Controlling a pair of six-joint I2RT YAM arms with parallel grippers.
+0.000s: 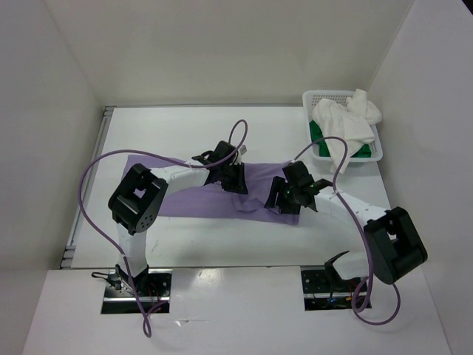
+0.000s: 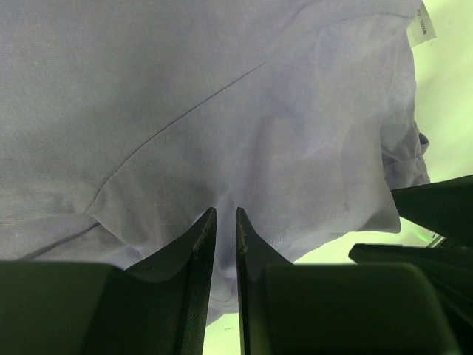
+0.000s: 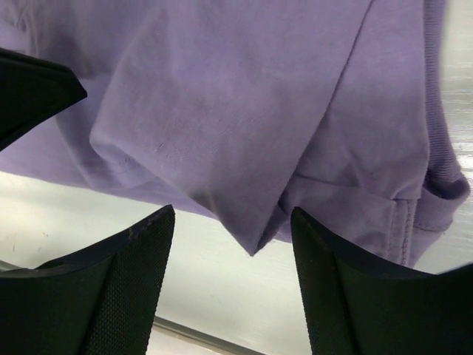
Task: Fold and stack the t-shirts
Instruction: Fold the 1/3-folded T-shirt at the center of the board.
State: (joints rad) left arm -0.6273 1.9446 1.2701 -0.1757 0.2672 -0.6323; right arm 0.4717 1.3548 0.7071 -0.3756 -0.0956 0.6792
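Lavender t-shirt [image 1: 192,201] lies spread in a wide, low band across the middle of the white table [image 1: 185,133]. Its left end is beside the left arm's black elbow joint and its right end is under the right arm. The cloth is a soft, matte knit, mostly flat with shallow creases.

The left gripper [image 1: 235,180] sits near the shirt's far edge, about midway along it. In the left wrist view its two black, wedge-shaped fingers [image 2: 196,251] are almost together, with a thin strip of lavender cloth pinched in the narrow slit between them. A fine diagonal seam crosses the fabric beyond, and a small white label [image 2: 421,26] shows at the top right of that view.

Just to the right, the right gripper [image 1: 284,194] is low over the shirt's right end. In the right wrist view its black fingers [image 3: 133,274], their inner pads finely textured, stand wide apart and grip nothing. A folded corner of the shirt points down between them, with a stitched hem and a ribbed edge to the right.

At the far right corner of the table, a white perforated plastic basket [image 1: 329,95] holds a crumpled white t-shirt [image 1: 344,122], which spills over its rim. A bright green t-shirt [image 1: 315,133] lies beneath it.
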